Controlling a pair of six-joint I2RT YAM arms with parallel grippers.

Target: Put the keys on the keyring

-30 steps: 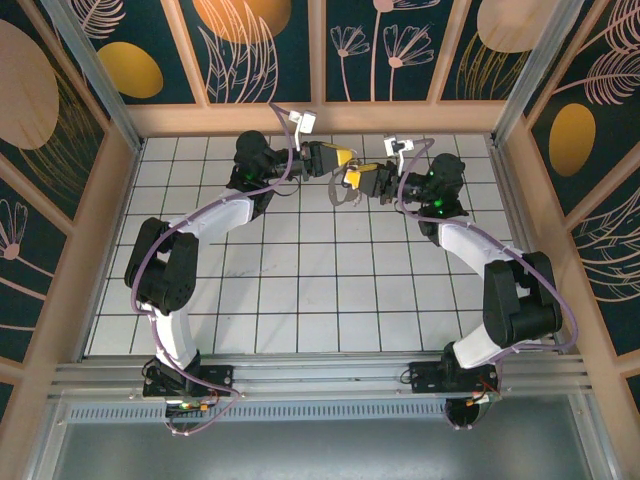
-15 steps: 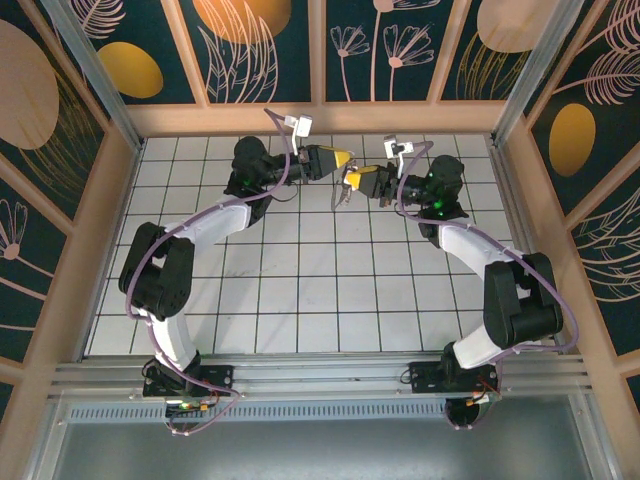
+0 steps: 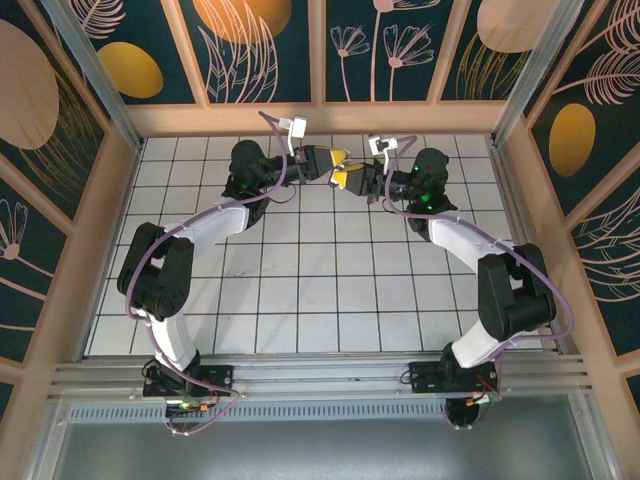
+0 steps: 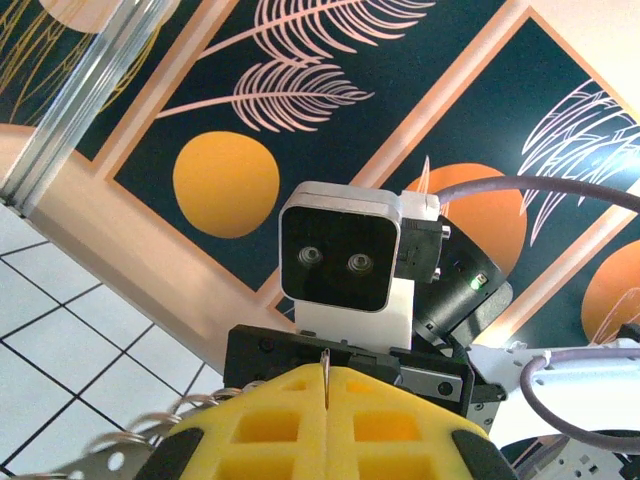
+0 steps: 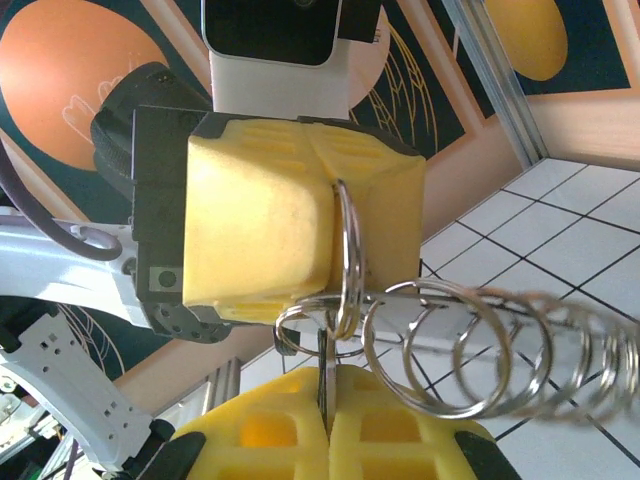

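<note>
Both grippers meet tip to tip above the far middle of the tiled floor. My left gripper (image 3: 338, 158) (image 4: 327, 372) is shut on the edge of a thin silvery split ring (image 5: 346, 250). This ring hangs linked to the keyring (image 5: 450, 300), a flat pale bar that carries several wire rings and runs off to the right. The keyring's rings also blur past low on the left (image 4: 130, 445). My right gripper (image 3: 343, 178) (image 5: 325, 372) is shut on a thin upright metal strip at the keyring's near end. The left gripper's yellow fingers (image 5: 260, 230) stand just above it. The keys are hidden from me.
The wooden back wall (image 3: 320, 118) stands close behind both grippers. Wooden side frames (image 3: 112, 200) (image 3: 530, 200) bound the white tiled floor (image 3: 320, 290), which stretches back to the metal rail (image 3: 320, 376) at the arm bases.
The right gripper has swung left, carrying the dangling keyring up against the left gripper's tip. The left gripper has hardly moved.
</note>
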